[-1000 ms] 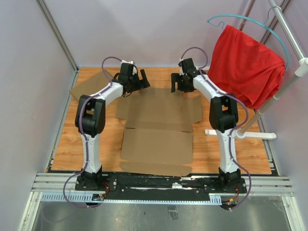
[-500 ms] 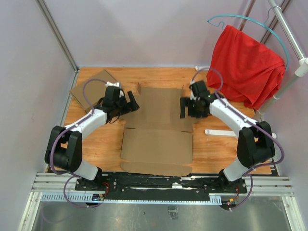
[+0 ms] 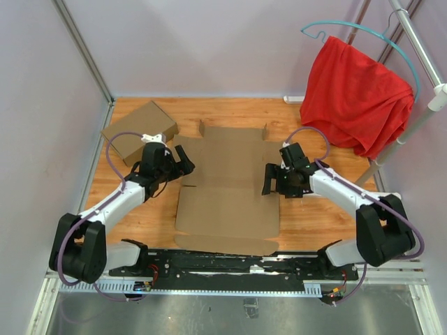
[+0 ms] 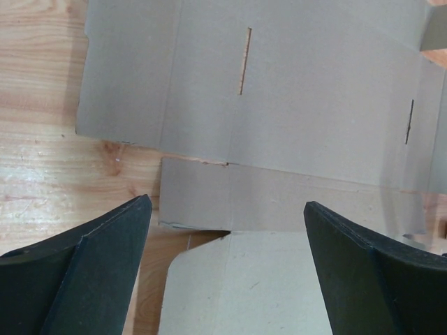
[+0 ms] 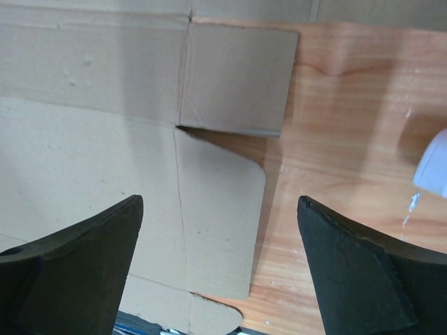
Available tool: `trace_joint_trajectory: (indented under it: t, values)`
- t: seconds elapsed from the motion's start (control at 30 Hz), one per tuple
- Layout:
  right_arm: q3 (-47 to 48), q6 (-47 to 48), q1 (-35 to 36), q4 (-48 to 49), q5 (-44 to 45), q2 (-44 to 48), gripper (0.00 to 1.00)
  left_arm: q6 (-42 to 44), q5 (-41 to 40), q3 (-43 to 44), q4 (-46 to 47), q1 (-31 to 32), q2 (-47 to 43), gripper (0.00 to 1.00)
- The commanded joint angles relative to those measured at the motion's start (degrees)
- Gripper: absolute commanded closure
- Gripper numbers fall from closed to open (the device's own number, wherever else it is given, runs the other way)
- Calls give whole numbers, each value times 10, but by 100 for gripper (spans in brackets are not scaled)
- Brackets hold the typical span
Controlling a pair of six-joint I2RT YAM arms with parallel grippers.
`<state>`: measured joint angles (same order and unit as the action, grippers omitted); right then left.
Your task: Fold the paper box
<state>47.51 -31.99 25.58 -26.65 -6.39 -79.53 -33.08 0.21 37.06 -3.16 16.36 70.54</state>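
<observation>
The paper box (image 3: 227, 192) lies flat and unfolded on the wooden table, a brown die-cut sheet with creases, slots and side flaps. My left gripper (image 3: 185, 162) is open at the sheet's left edge. In the left wrist view (image 4: 227, 209) it hovers over a rounded side flap, with the slotted panel (image 4: 293, 105) beyond. My right gripper (image 3: 267, 180) is open at the sheet's right edge. In the right wrist view (image 5: 220, 206) it hovers over a rounded side flap (image 5: 220, 230). Neither gripper holds anything.
A second, folded cardboard box (image 3: 140, 130) sits at the back left. A red cloth (image 3: 356, 91) hangs from a rack at the back right. A white object (image 5: 433, 167) lies on the wood to the right of the sheet.
Both arms have drawn back from the far end of the sheet toward the middle. They now sit low at its left and right edges, still open.
</observation>
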Motion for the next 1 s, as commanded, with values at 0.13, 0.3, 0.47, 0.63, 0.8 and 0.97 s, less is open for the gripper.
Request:
trace_joint_trajectory:
  t: [0.13,0.3,0.47,0.63,0.8,0.97]
  values:
    - [19,7,-62,28,-87,-53,8,-13,24,-22,44,-25,19,3]
    - [18,13,-64,31,-85,-51,8,-19,45,-25,56,-37,36,4]
    - [8,3,-64,43,-88,-66,9,-25,72,-28,55,-41,25,5]
    - [-1,-5,-64,63,-93,-81,9,-14,57,-28,42,-41,18,5]
    - [2,-10,-64,89,-90,-103,9,-10,55,-26,55,-41,46,6]
    - [25,-16,-65,99,-83,-135,10,-18,71,-17,74,-41,95,7]
